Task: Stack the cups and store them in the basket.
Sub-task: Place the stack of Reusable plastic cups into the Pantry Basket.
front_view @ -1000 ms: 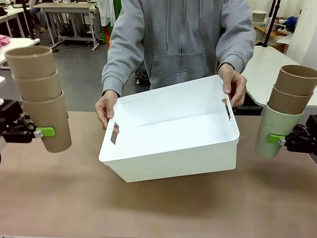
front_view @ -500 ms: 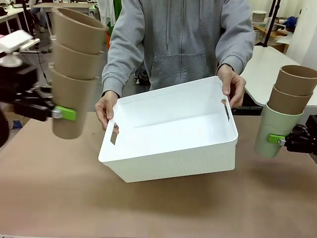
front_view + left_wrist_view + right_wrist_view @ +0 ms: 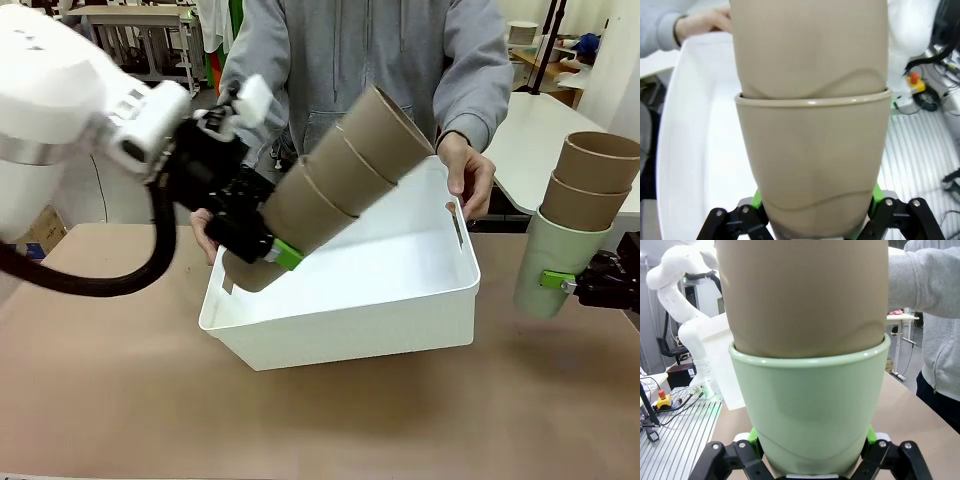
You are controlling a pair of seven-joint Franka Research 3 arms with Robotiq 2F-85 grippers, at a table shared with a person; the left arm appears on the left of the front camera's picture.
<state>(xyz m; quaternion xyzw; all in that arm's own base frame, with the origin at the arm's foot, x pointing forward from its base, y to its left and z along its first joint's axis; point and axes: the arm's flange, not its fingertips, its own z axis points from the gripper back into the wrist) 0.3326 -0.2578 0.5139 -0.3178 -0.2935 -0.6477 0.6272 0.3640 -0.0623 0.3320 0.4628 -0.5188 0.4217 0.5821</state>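
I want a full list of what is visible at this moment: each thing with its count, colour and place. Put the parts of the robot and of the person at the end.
tilted tan cups: three, tan-brown, nested, leaning over the basket.
green cup: one, pale green, upright, at the table's right edge.
upper tan cups: two, tan-brown, nested in the green cup.
basket: one, white, middle of the table.
table: one, brown top.
left gripper: one, black with green pads, shut on the lowest of the tilted tan cups.
right gripper: one, black with green pads, shut on the green cup.
person's hands: two, one on the basket's right rim, one at its left end.
sleeves: two, grey, one on each arm.
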